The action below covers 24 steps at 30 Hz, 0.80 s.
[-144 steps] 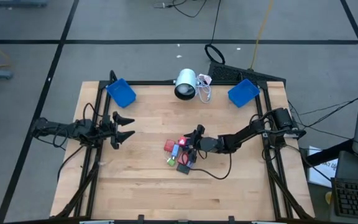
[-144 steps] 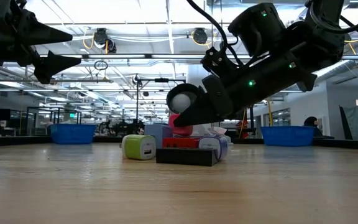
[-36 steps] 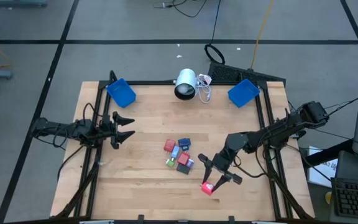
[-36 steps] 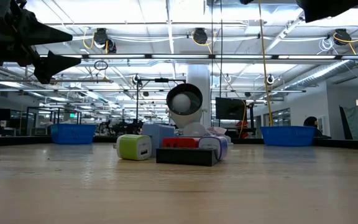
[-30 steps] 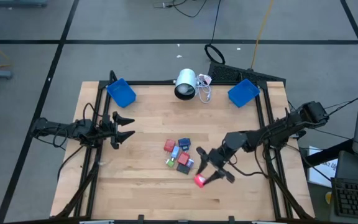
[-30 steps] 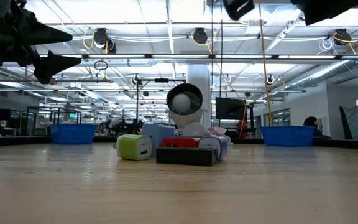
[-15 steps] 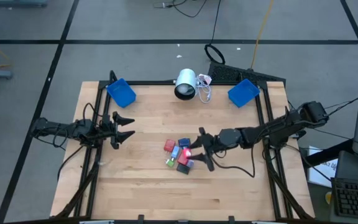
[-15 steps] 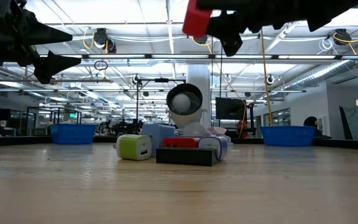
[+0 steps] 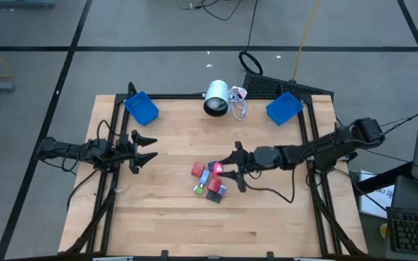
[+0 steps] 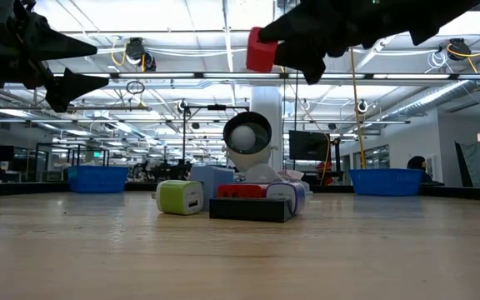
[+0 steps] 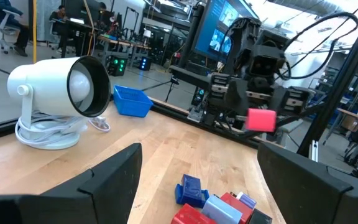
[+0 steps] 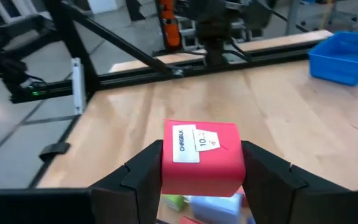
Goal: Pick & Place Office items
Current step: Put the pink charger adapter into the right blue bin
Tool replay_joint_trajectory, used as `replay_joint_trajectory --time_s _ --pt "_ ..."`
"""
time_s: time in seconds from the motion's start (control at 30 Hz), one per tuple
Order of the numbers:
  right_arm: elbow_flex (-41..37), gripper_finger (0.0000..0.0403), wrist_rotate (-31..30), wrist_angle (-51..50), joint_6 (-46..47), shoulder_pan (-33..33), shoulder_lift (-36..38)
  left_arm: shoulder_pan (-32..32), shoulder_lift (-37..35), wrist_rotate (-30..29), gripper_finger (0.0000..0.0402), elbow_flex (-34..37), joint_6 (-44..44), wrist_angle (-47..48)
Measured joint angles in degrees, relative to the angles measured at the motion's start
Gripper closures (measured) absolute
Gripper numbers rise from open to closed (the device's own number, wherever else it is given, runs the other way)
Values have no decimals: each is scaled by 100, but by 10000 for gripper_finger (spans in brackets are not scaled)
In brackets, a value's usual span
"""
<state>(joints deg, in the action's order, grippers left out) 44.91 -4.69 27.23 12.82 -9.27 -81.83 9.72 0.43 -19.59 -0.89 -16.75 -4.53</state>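
Right end effector [image 9: 226,171] at frame centre, clamped on a red block [image 10: 262,50], raised above the block cluster [image 9: 207,183] mid-worktop [image 9: 173,225]. Left end effector [image 9: 145,150] at left, spread wide, empty.

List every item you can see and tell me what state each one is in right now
right gripper: shut on the red block, raised above the pile.
red block: held in the air.
left gripper: open, empty, at the table's left side.
pile of small blocks: resting mid-table.
white lamp: standing at the far edge.
two blue bins: at the far corners.
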Motion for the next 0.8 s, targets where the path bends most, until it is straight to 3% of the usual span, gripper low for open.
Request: replay_joint_trajectory --time_s 0.47,0.8 --pt "-176 228 20 -440 -4 892 408 2 0 1 78 0 2 1" --pt "-1222 230 -10 -429 156 1604 1699 2 -2 2 78 2 0 -6"
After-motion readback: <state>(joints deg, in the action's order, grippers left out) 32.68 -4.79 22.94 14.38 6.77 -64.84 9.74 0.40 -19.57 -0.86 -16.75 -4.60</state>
